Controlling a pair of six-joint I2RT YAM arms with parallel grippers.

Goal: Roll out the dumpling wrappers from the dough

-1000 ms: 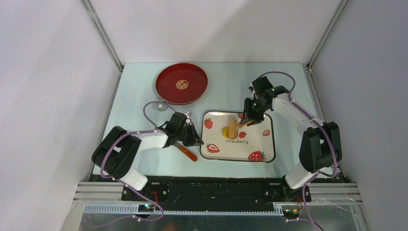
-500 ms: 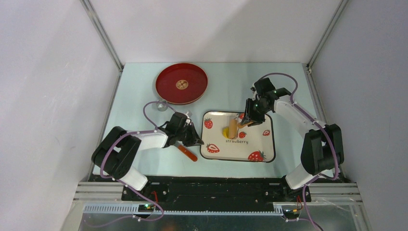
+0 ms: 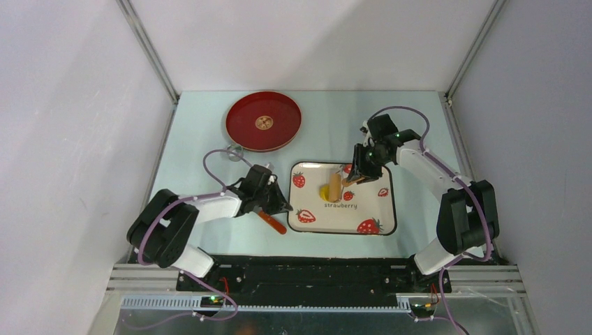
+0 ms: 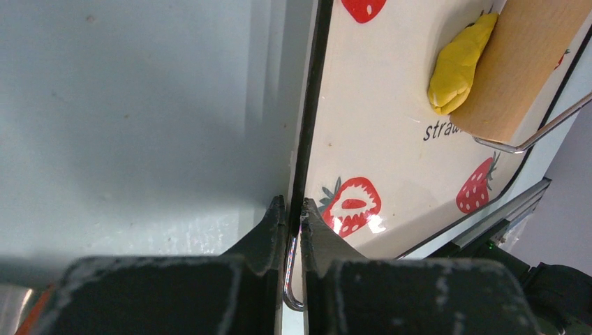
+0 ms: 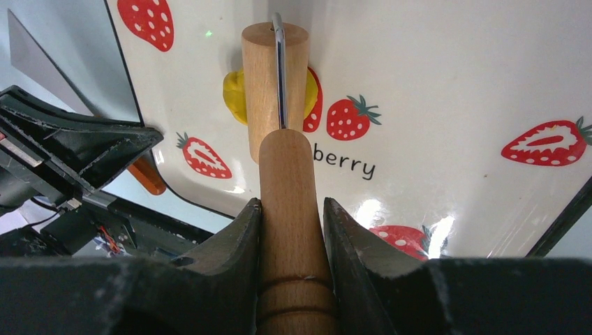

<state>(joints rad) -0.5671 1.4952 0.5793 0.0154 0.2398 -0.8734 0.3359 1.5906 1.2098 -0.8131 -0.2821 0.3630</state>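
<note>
The dough (image 3: 325, 191) is a small yellow lump on the white strawberry tray (image 3: 345, 218). The tan wooden roller (image 3: 336, 186) lies on the dough's right side. My right gripper (image 3: 357, 176) is shut on the roller's handle (image 5: 292, 188); in the right wrist view the dough (image 5: 234, 98) bulges out on both sides of the drum (image 5: 264, 77). My left gripper (image 3: 284, 207) is shut on the tray's left rim (image 4: 301, 160), its jaws pinching the black edge. In the left wrist view the dough (image 4: 457, 66) sits against the roller (image 4: 520, 63). No dumpling wrappers are in view.
A red round plate (image 3: 264, 121) stands at the back left. A small shiny metal piece (image 3: 234, 150) lies in front of it. An orange-handled tool (image 3: 273, 222) lies on the table just left of the tray, under my left arm.
The roller and my right gripper have shifted slightly left with the dough. The tray and my left gripper have edged a little left.
</note>
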